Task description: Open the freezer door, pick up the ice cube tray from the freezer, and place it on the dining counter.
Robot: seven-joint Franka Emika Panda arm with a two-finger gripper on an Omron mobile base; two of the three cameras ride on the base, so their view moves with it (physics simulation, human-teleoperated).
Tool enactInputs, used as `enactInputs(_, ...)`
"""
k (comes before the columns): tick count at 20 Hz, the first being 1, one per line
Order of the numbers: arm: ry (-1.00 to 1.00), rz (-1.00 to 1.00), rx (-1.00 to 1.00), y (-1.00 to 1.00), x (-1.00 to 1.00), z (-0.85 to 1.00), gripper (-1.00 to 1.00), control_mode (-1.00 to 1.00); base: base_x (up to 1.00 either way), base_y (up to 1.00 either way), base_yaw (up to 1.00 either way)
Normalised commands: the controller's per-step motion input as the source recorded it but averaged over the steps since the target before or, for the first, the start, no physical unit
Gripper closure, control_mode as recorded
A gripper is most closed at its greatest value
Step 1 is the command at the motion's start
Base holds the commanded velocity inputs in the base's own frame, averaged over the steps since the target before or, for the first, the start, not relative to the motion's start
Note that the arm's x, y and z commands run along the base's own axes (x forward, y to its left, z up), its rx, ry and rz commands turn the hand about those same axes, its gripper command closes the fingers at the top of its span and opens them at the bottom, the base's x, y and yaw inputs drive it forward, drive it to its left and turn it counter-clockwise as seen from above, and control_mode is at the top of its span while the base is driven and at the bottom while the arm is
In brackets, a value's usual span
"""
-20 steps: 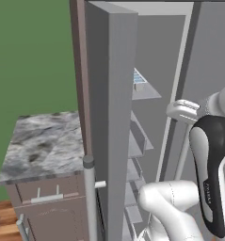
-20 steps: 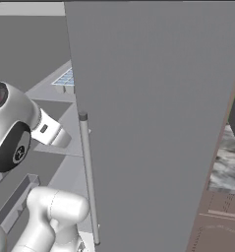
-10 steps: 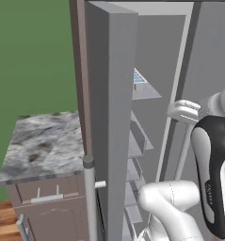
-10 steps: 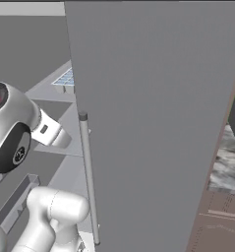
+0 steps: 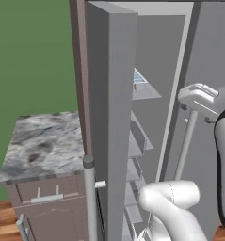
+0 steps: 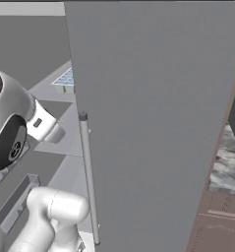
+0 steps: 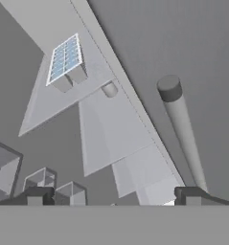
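One freezer door (image 5: 109, 117) stands open on the left, ice cube tray (image 5: 139, 80) up on a far shelf. Right view: tray (image 6: 66, 78) left of the open door (image 6: 153, 123). Hand view: pincer (image 7: 113, 197) wide, empty, tray (image 7: 65, 60) beyond.

This is a home kitchen, computer-rendered rather than filmed. What shows it most plainly is a tall grey side-by-side fridge: its freezer door (image 5: 111, 117) stands swung open, with a long vertical silver bar handle (image 5: 90, 197), and the freezer (image 5: 151, 108) inside has pale grey shelves stacked one above another. On an upper shelf sits an ice cube tray (image 7: 65, 59), pale blue-white with a grid of small cells. Just beside the fridge is a low cabinet with a marbled grey stone top (image 5: 43, 143) and drawer fronts with metal pulls, set against a plain green wall (image 5: 31, 56), over a wood-toned floor.
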Motion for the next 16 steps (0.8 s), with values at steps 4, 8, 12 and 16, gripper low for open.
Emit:
enactInputs(4,0.00,-0.04,0.07,0.29,-0.44,0.61,-1.00,-1.00,0.00,0.00,0.00)
enactInputs(8,0.00,-0.13,0.00,0.65,-0.33,0.35,-1.00,-1.00,0.00,0.00,0.00)
enactInputs(12,0.01,-0.19,0.00,0.49,-0.17,0.10,-1.00,-1.00,0.00,0.00,0.00)
enactInputs(16,0.00,-0.25,0.09,0.07,0.00,-0.01,-1.00,-1.00,0.00,0.00,0.00)
